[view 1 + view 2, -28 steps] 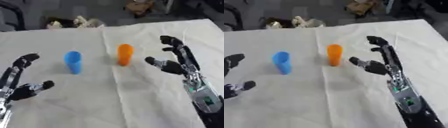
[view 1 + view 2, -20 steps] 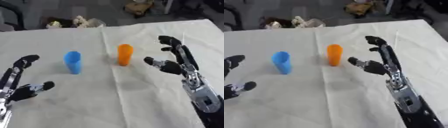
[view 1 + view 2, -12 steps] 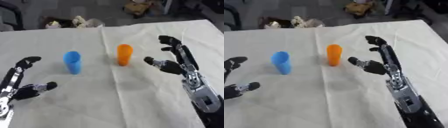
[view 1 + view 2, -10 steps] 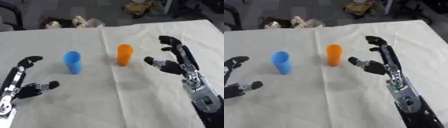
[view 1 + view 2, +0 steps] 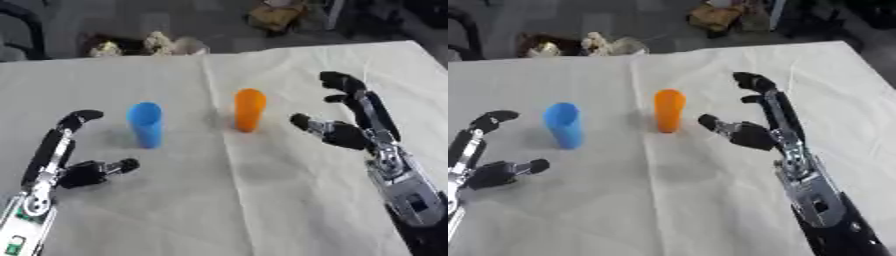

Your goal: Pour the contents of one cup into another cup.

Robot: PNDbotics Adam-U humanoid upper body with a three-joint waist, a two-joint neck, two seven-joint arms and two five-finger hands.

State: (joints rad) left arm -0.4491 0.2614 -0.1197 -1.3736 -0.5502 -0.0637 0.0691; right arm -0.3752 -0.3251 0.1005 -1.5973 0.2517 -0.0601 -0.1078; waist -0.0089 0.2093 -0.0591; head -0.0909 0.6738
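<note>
- The table [image 5: 289,200], under a pale creased cloth, fills nearly the whole view; its far edge runs across the top, and the far right corner shows near the upper right. A crease runs from the far edge down between the two cups toward the near side.
- The right arm [image 5: 407,192] comes in from the lower right, forearm slanting up and inward, silver and black.
- The left arm [image 5: 26,220] comes in from the lower left corner, forearm angled up and slightly right.
- The right hand [image 5: 354,131] is upright to the right of the orange cup, palm toward it, fingers spread and gently curved upward, thumb stretched out toward the cup. It holds nothing and stands apart from the cup.
- The left hand [image 5: 66,165] sits left of and nearer than the blue cup, fingers arched up and over, thumb pointing right along the cloth. Fingers and thumb are apart, with nothing between them.
- The blue cup [image 5: 145,124] stands upright on the cloth, left of the crease, touching neither hand.
- The orange cup [image 5: 249,110] stands upright just right of the crease, near the blue cup but not touching it.
- Bare cloth lies in front of both cups and between the hands; more lies behind the cups up to the far edge.
- Beyond the far edge lies dim clutter [image 5: 144,44], which I cannot make out.
</note>
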